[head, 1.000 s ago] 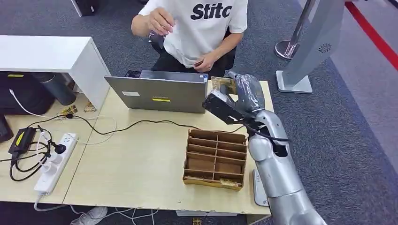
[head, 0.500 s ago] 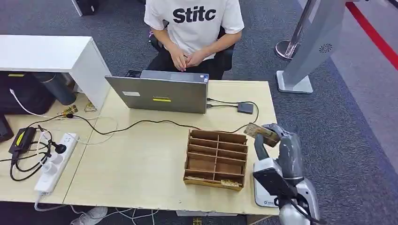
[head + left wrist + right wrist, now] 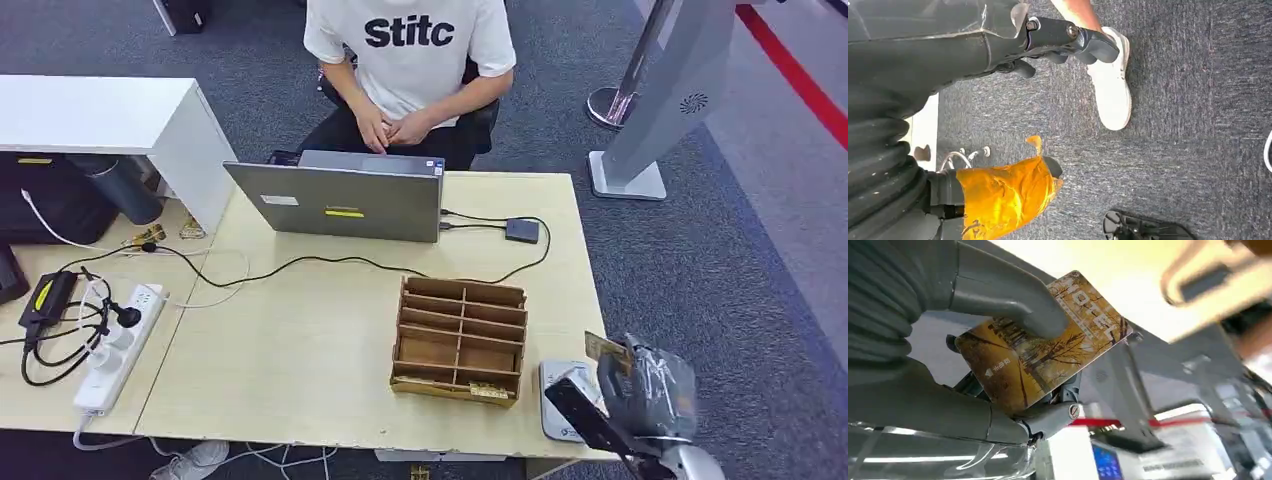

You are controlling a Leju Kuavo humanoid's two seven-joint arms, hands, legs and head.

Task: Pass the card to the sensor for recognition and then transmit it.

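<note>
Held the card (image 3: 606, 350) pinched between thumb and fingers of the right hand (image 3: 650, 385). Had dropped lower and nearer to the table's (image 3: 300, 340) 5 o'clock corner than half a second before, beside the white sensor (image 3: 556, 395) at 3 o'clock of the wooden organizer (image 3: 460, 340). Left hand (image 3: 998, 45): wide open, holding nothing. Person (image 3: 410, 60) sat at 12 o'clock, hands together as before.

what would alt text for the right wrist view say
The robot's right hand grips a yellow hotel card printed with autumn trees, its grey thumb pressed on the card's face. Behind it are blurred pale and grey shapes and a red stripe.
</note>
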